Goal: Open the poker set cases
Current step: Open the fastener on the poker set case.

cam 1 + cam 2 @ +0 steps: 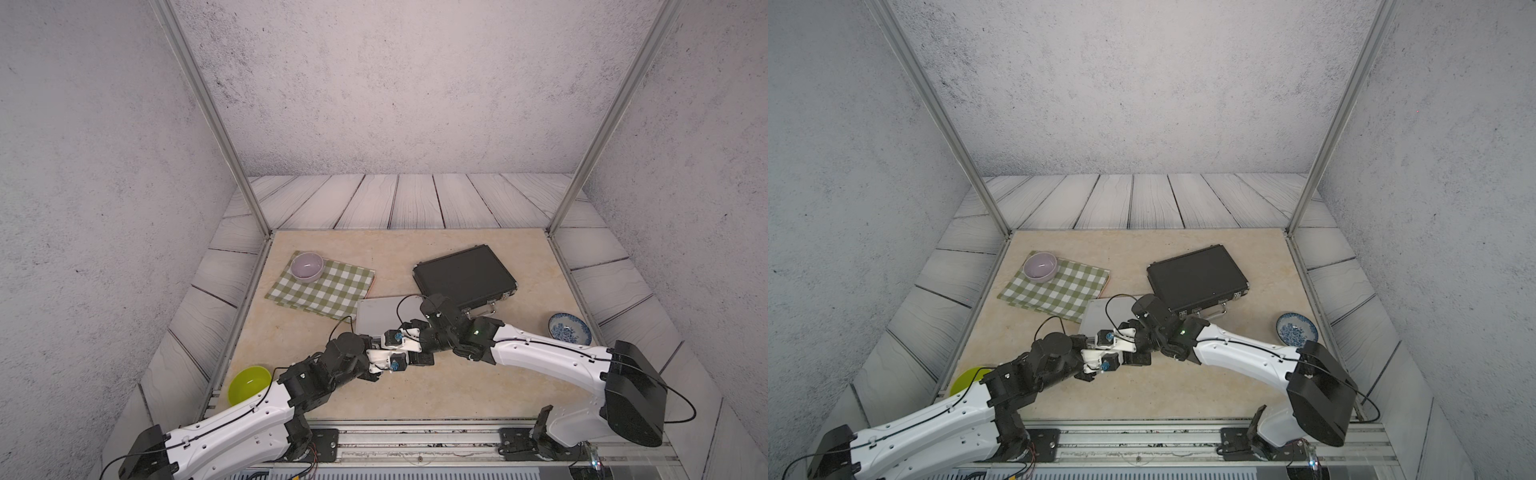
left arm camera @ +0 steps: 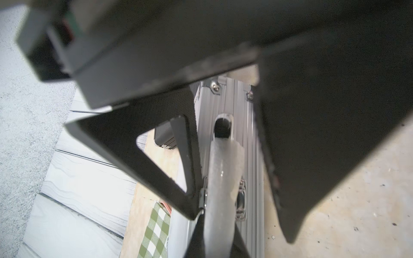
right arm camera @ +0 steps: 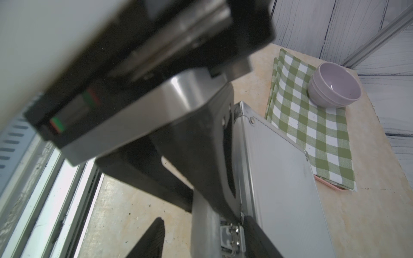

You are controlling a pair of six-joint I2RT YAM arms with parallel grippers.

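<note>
A: Where do we find the cases?

B: The silver case (image 1: 382, 311) lies flat around the middle of the counter (image 1: 415, 390), lid down. Its far left corner is at the edge of the checked cloth (image 1: 324, 286). The black case (image 1: 461, 276) lies to its right and farther back, lid down too, with its own handle on the near side. The right arm covers the gap between them, so we cannot tell whether they touch.

A: And the pincers?

B: Both sit at the silver case's near edge, where its handle (image 2: 221, 174) sticks out. The arms meet there. The left pincer (image 2: 241, 223) is on the left part of the handle and the right pincer (image 3: 215, 210) is on the right part.

A: How do we read the left one?

B: It is closed as far as it goes, with the handle between its fingers (image 2: 156, 156). We take that as a grip on the handle.

A: And the right?

B: Its fingers stand apart on either side of the same handle. We cannot tell whether they press it. A latch (image 3: 230, 236) shows just beside one tip, and we cannot tell whether it is sprung.

A: What else do we see?

B: A lilac bowl (image 1: 306, 266) sits on the cloth's far left corner and a lime bowl (image 1: 249, 384) at the counter's near left edge. A blue dish (image 1: 569, 328) is on the right, apart from both cases.
</note>
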